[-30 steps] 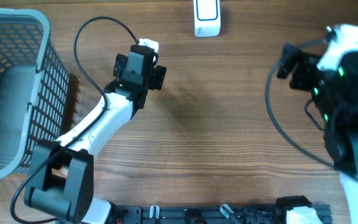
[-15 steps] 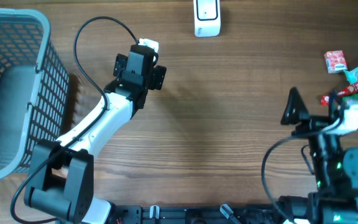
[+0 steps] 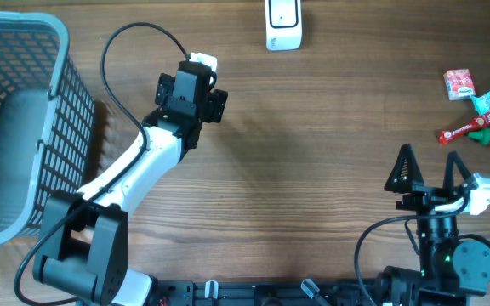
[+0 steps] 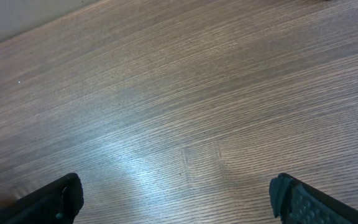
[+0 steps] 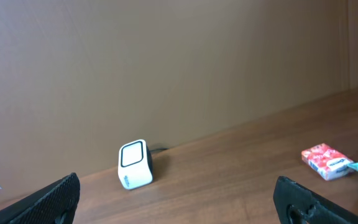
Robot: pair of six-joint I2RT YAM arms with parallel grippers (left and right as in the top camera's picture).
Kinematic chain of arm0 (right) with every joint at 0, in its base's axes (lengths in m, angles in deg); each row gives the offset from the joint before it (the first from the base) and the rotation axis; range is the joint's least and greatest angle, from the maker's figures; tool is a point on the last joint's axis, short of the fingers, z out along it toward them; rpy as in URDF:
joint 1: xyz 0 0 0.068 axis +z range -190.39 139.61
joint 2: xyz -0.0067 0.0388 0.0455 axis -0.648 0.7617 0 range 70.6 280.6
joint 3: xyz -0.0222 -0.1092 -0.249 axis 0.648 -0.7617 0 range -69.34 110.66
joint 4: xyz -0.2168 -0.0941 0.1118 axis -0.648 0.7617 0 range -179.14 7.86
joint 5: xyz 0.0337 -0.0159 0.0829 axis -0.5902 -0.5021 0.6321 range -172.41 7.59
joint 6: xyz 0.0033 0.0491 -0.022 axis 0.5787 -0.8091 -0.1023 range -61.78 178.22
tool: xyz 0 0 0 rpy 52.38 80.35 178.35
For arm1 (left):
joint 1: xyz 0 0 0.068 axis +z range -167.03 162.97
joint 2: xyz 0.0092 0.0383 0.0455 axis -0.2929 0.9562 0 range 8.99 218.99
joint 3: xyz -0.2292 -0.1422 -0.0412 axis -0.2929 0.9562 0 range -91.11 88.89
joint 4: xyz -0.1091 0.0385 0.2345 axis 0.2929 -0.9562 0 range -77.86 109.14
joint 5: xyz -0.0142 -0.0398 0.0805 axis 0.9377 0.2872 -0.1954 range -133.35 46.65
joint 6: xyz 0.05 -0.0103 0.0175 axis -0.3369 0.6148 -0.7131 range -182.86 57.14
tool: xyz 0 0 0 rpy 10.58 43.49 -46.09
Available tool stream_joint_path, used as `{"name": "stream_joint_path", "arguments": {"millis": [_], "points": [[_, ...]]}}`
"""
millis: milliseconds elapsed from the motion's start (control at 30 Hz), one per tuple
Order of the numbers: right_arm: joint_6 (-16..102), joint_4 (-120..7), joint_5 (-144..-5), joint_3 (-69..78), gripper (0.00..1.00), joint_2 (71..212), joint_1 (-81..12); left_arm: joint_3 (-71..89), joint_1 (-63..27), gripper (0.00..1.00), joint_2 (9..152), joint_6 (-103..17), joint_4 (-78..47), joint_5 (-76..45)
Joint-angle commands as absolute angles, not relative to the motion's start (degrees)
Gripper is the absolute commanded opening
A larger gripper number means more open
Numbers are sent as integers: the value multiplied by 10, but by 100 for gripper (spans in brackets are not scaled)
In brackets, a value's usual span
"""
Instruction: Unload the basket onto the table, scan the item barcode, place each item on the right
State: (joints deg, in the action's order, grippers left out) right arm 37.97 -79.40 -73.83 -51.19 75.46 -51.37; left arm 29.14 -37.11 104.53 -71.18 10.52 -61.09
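Right tool (image 3: 428, 166) withdrew to near table edge; packets (image 3: 459, 83) at right now uncovered.

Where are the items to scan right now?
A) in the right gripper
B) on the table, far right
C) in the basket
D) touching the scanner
B: the packets lie on the table by its right edge, beyond the open, empty right gripper.

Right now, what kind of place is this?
Probably a mock shop checkout: small white box-shaped barcode scanner on the brown wooden table, grey plastic mesh basket at left, red-and-white snack packet at right.
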Motion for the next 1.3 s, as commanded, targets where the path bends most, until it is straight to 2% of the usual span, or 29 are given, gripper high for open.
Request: {"name": "stream_joint_path", "arguments": {"millis": [0, 300, 700, 1267], "points": [[371, -797, -740, -546, 100, 717, -517, 288, -369, 100, 1029, -718, 106, -614], [354, -886, -740, -635, 100, 708, -519, 288, -369, 100, 1029, -718, 106, -614], [352, -893, -748, -689, 100, 708, -519, 288, -369, 100, 1029, -718, 106, -614], [386, -895, -759, -690, 100, 708, -519, 288, -369, 100, 1029, -718, 106, -614]]}}
